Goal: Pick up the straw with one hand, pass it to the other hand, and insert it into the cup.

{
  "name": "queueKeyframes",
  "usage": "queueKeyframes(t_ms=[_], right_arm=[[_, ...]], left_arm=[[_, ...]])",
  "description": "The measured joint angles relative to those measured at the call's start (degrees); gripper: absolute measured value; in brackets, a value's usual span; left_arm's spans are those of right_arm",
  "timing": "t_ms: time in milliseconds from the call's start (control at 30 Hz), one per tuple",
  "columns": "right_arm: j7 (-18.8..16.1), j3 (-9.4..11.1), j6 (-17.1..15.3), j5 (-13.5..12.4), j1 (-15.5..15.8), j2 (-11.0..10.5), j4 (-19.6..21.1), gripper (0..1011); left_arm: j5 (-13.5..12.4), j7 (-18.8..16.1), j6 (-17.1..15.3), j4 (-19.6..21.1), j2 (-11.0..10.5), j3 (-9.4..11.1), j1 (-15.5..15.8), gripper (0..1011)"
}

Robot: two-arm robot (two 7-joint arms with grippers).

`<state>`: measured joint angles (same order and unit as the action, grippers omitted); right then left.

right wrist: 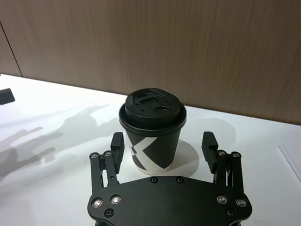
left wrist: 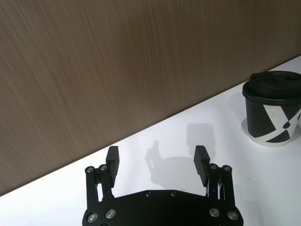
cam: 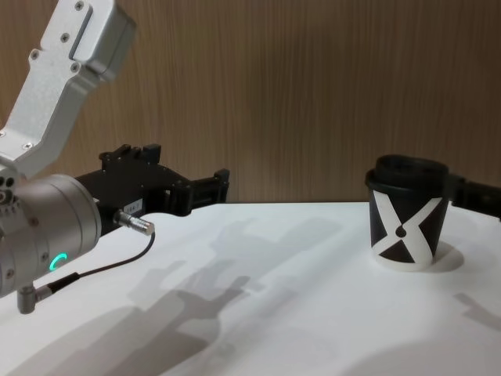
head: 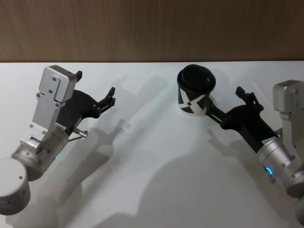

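Two grippers are down at the white table (head: 156, 180), both spread wide and holding nothing; the left gripper (head: 95, 83) sits upper left in the head view; the right gripper (head: 224, 100), at the right, flanks the small black paper cup (head: 192, 92) with its domed black lid, standing upright right of upper centre; whether its fingers touch the cup cannot be told; the cup bears a bold white X.

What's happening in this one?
Neither arm is holding anything. The left tool is open down at the white table, well away from the cup. The right tool is open too, close beside the cup but not gripping it. The cup stands upright with its lid on, and nothing sticks out of it.
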<state>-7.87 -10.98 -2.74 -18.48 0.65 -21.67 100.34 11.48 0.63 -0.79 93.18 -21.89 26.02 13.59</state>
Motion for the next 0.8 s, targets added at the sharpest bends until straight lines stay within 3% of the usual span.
queueKeyframes(t_ms=[800], right_arm=[[-6.7,9.0,-6.7,-9.3,0.8,-5.7,-0.6,1001]], left_arm=[[0.0,0.0,0.0,0.0,0.0,0.0,0.0,1000]])
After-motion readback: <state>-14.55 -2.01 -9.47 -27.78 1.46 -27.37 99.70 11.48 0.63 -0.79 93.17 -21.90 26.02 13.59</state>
